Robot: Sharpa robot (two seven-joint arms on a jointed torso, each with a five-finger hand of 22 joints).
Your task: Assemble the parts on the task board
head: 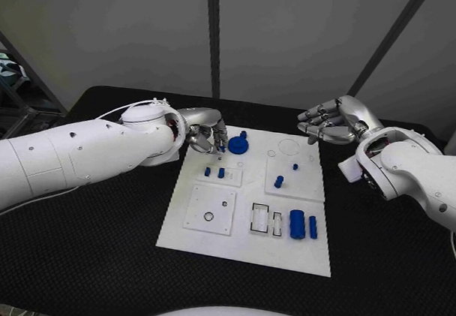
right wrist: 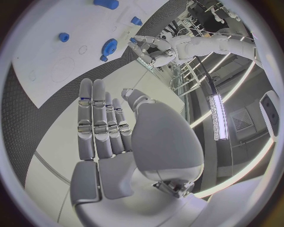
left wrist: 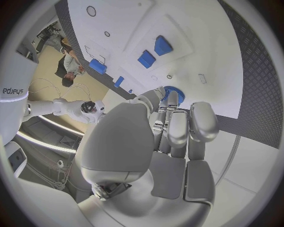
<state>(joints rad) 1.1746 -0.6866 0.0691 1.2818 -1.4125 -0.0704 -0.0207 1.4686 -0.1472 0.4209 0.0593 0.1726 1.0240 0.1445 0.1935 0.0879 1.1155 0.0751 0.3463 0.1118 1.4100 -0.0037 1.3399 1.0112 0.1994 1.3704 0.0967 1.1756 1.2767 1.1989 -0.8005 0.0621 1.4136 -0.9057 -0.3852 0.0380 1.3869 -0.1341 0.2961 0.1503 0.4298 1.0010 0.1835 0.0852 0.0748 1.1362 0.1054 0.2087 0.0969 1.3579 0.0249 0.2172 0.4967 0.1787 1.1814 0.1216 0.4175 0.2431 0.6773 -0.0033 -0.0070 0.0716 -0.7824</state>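
**Both hands at far end of board, left holding a small blue part**

Near to far, head view:

- White rectangular task board (head: 243, 251) lies mid-table on the black textured table top (head: 88, 258).
- Near half of the board: a raised white square plate with a small ring hole (head: 211, 210) on the left. To its right, rectangular slots, then a thick blue cylinder (head: 297, 223) lying flat with a thinner blue rod (head: 312, 226) just beside it.
- Mid board: two short blue pegs (head: 214, 173) standing in a small raised plate on the left; one blue peg (head: 279, 182) and a smaller blue stub (head: 295, 166) on the right plate.
- Far left corner: round blue gear-like disc (head: 238, 145).
- Left hand (head: 202, 134) sits at that corner, fingers curled down right beside the disc. Fingertips are at the disc's edge in the left wrist view; can't tell whether they touch it.
- Right hand (head: 329, 121) hangs beyond the board's far right corner, above the table. Fingers straight and close together in the right wrist view, nothing in them.
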